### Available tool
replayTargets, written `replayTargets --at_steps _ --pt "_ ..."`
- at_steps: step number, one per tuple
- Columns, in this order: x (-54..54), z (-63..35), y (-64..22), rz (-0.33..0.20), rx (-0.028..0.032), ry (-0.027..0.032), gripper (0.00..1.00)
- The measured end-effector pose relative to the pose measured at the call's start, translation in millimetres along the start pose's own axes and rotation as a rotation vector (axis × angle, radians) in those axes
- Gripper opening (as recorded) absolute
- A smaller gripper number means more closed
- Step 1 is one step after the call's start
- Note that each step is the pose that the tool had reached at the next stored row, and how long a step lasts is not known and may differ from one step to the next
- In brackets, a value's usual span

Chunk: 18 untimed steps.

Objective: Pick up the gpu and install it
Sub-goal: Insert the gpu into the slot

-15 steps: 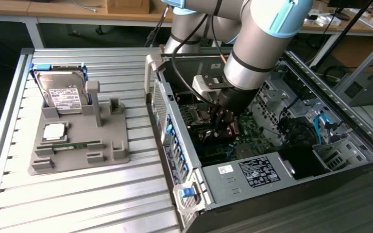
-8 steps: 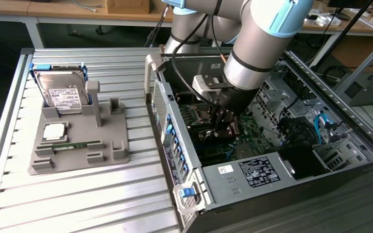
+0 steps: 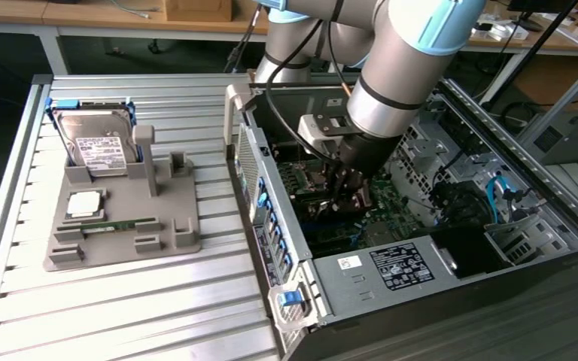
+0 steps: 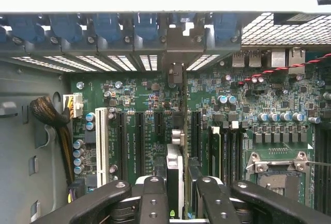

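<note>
The gpu (image 4: 175, 169) shows edge-on in the wrist view, a thin card standing upright over the green motherboard (image 4: 129, 100) among the black expansion slots. Its silvery bracket end (image 4: 176, 40) reaches the case's rear slot openings. My gripper (image 4: 178, 203) is shut on the card, with one black finger (image 4: 154, 198) on each side. In the exterior view the gripper (image 3: 342, 197) is down inside the open computer case (image 3: 269, 195), and the dark gpu (image 3: 330, 209) hangs just below the fingers. I cannot tell whether the card sits in a slot.
On the slatted table at the exterior view's left stands a grey fixture (image 3: 118, 241) holding a silver hard drive (image 3: 98, 147) and a green memory stick (image 3: 114, 224). Inside the case are a power supply (image 3: 400, 265), a cable bundle (image 4: 51, 120) and the CPU socket (image 4: 276, 169).
</note>
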<state>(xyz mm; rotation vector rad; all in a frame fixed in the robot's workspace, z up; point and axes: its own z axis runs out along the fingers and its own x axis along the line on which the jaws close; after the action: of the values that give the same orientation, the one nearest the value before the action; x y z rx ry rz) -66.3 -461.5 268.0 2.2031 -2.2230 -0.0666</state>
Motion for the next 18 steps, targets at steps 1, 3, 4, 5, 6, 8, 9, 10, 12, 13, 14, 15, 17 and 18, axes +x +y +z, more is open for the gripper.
replayTargets --at_steps 1,3,4,5,6,8,9,10,12,13,14,15,17,18 --pt "0.0 0.0 0.0 0.0 -0.0001 0.0001 0.27" --pt "0.0 -0.2 0.0 0.0 -0.0001 0.0003 0.27" --pt "0.0 -0.2 0.0 0.0 -0.0001 0.0003 0.27" --pt "0.1 -0.2 0.3 0.0 0.0087 0.0005 0.27" --pt "0.1 -0.1 0.4 0.0 0.0184 0.0004 0.27" --pt "0.0 0.0 0.3 -0.001 0.0238 0.0 0.27" --pt "0.0 0.0 0.3 -0.001 0.0239 0.0 0.27" --pt "0.0 0.0 0.3 -0.001 0.0239 0.0 0.27" --pt "0.0 0.0 0.3 0.0 0.0239 0.0001 0.27" --pt "0.0 0.0 0.4 0.0 0.024 0.0005 0.27" --pt "0.0 0.0 1.1 0.0 0.0242 0.0012 0.27" --pt "0.1 -0.1 2.5 0.0 0.0247 0.0016 0.27" --pt "0.0 0.2 4.6 0.0 0.0261 0.0011 0.27" --pt "0.0 0.2 4.6 0.0 0.0262 0.001 0.27"
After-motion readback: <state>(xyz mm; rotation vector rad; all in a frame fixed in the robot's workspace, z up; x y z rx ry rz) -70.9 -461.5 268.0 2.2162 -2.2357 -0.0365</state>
